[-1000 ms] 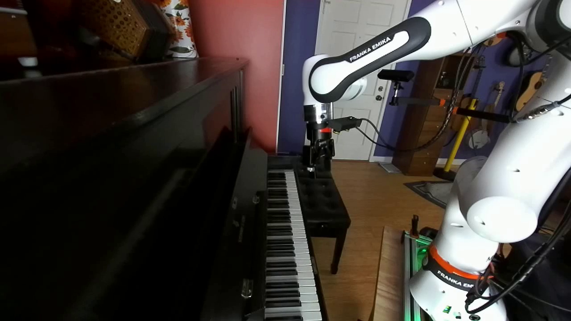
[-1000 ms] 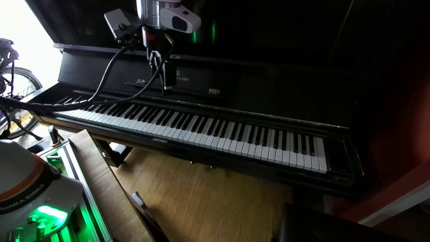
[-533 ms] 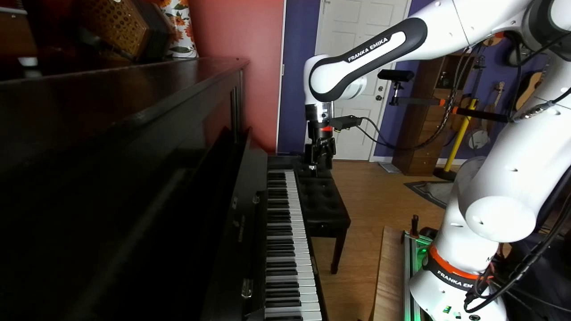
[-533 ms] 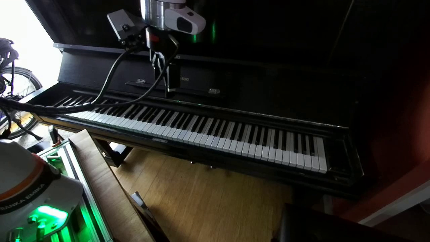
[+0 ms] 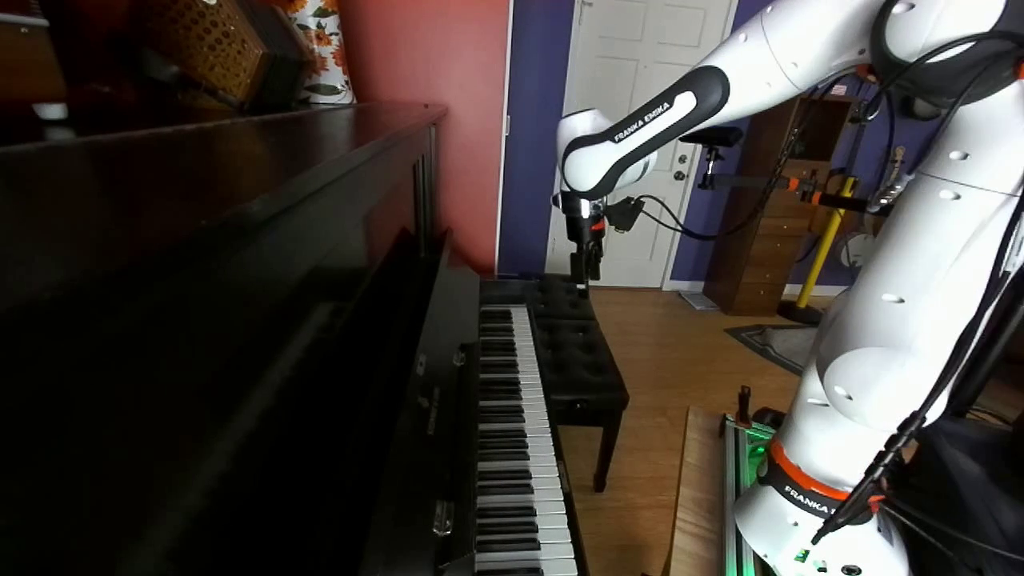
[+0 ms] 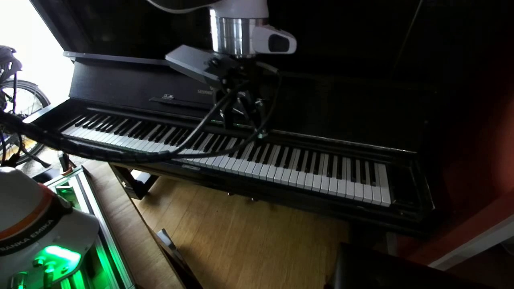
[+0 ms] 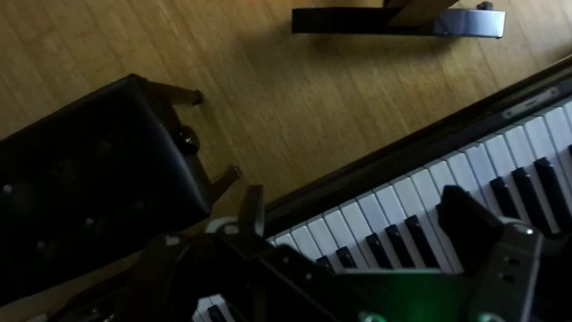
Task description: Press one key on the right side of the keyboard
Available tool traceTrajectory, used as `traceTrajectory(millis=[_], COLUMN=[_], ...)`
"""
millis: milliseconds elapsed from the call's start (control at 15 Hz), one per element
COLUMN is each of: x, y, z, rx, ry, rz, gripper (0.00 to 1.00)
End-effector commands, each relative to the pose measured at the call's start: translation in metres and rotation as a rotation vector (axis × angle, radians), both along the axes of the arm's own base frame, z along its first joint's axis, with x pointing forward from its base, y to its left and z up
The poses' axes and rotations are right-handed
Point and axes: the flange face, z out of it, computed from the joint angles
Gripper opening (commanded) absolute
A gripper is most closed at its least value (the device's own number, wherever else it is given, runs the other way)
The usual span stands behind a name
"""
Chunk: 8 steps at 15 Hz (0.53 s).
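The keyboard is a long row of white and black piano keys in a dark upright piano. It shows in both exterior views point(image 5: 524, 432) point(image 6: 289, 176) and runs diagonally across the wrist view point(image 7: 389, 201). My gripper point(image 7: 353, 197) is open, its two fingers wide apart with nothing between them. In the wrist view the keys lie below and beyond the gap. In an exterior view the gripper point(image 6: 245, 127) hangs in front of the middle of the keyboard. In an exterior view it point(image 5: 582, 280) is above key height, apart from the keys. Arm cables cover some keys.
A black piano bench point(image 5: 580, 364) stands along the keyboard's front at the far end; it shows in the wrist view point(image 7: 89, 179). The piano's fallboard point(image 6: 341, 112) rises behind the keys. The robot base stands on a wooden table point(image 6: 128, 224). A cable point(image 6: 152, 157) loops from the wrist.
In an exterior view my gripper has moved right and down in the picture and looks larger. In an exterior view it has moved slightly right and up and looks smaller. The keyboard looks unchanged.
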Motion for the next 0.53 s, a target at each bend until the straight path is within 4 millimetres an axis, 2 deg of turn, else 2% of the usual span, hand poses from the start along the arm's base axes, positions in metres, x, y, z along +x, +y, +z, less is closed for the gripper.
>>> traceTrajectory(millis=[0,67,200,467], x=[0.010,0.003,0.005,0.009], y=[-0.046,-0.024,-0.041,-0.044], z=[-0.021,-0.010,-0.018,-0.020], rx=[-0.001,-0.010,-0.012,-0.013], ry=[-0.062,-0.039,-0.052,-0.053], rz=[0.005,0.006,0.001,0.002], gripper=[1.00,1.00,1.00,1.00])
